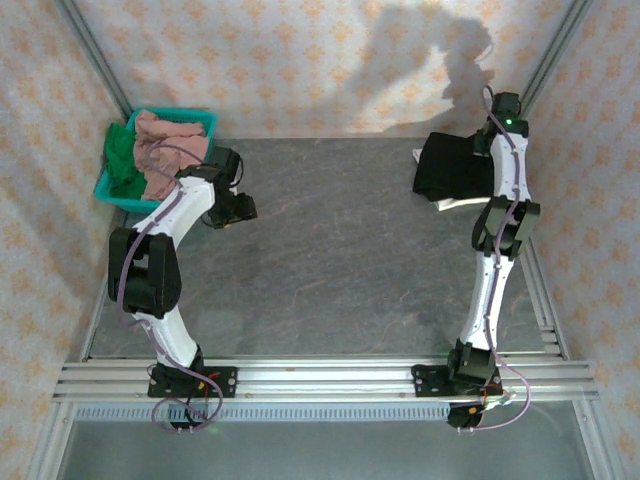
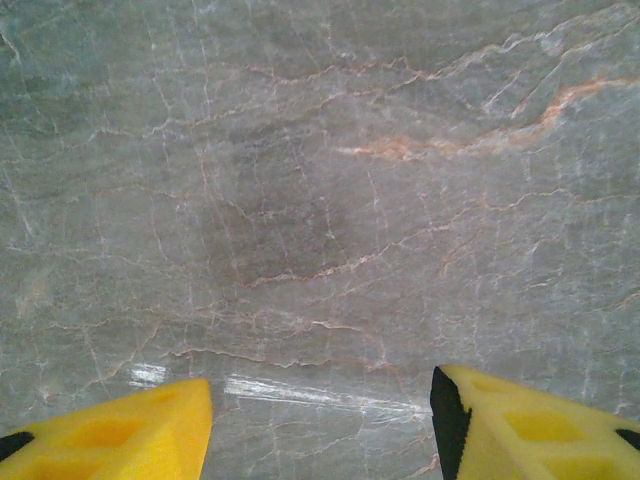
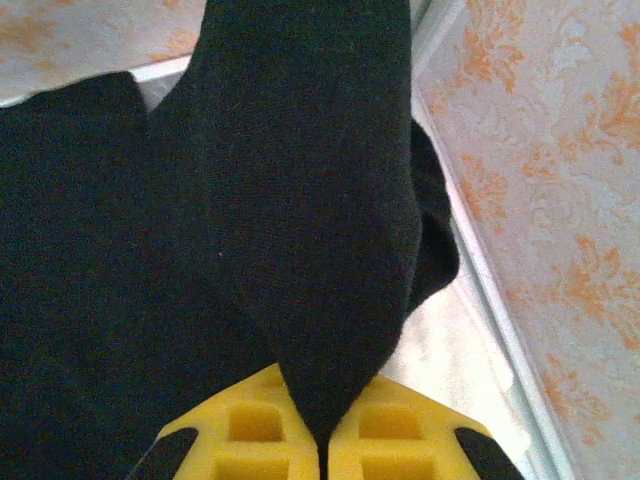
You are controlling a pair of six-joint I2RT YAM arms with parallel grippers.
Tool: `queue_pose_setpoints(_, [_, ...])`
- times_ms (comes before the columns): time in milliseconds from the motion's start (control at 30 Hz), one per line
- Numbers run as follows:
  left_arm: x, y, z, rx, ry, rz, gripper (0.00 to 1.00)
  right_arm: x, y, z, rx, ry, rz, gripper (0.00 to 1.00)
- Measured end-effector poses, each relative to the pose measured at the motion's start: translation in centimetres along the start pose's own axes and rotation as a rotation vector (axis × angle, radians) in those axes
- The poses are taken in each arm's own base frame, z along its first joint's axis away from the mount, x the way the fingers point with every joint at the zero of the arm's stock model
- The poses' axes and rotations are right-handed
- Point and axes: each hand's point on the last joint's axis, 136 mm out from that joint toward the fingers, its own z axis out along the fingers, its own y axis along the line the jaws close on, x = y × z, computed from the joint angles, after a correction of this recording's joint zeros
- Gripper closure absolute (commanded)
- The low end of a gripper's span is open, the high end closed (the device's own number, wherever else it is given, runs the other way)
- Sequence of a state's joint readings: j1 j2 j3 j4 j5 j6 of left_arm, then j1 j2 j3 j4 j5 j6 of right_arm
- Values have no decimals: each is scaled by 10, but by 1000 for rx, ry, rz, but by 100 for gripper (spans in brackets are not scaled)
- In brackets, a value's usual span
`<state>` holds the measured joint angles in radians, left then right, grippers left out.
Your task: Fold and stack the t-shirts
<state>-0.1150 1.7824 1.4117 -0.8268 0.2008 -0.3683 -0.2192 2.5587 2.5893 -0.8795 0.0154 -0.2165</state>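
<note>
A black t-shirt [image 1: 452, 165] lies folded at the far right of the table, with a cream-white edge [image 1: 456, 204] showing under its near side. My right gripper [image 3: 322, 452] is shut on a fold of the black t-shirt [image 3: 300, 200], which hangs up from between the yellow fingers [image 3: 250, 430]. A pink t-shirt [image 1: 165, 145] and a green one [image 1: 122, 160] are piled in the basket at the far left. My left gripper [image 2: 320, 410] hovers open over bare table with nothing between its fingers, just right of the basket [image 1: 235, 205].
The teal plastic basket [image 1: 205, 117] stands in the far left corner against the wall. A metal frame rail [image 3: 500, 310] and patterned wall run close along the right of the black shirt. The grey marble tabletop [image 1: 340, 250] stretches between the arms.
</note>
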Motion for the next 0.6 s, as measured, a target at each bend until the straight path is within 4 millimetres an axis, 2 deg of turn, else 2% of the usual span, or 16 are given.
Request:
queue_pose_setpoints(167, [7,3,5,-10,20,-1,38,8,-12,13,94,22,-23,48])
queue_pose_setpoints(233, [7,4,5,-10,21,-1,38,8,-16,12,119,19,-2,39])
queue_pose_setpoints(400, [11,5,7,-14,30,-1,37,9,-23,2,148,21,79,34])
queue_pose_setpoints(600, [16,7,4,-12,27,0,36,34,-26,-31,139,65,203,34])
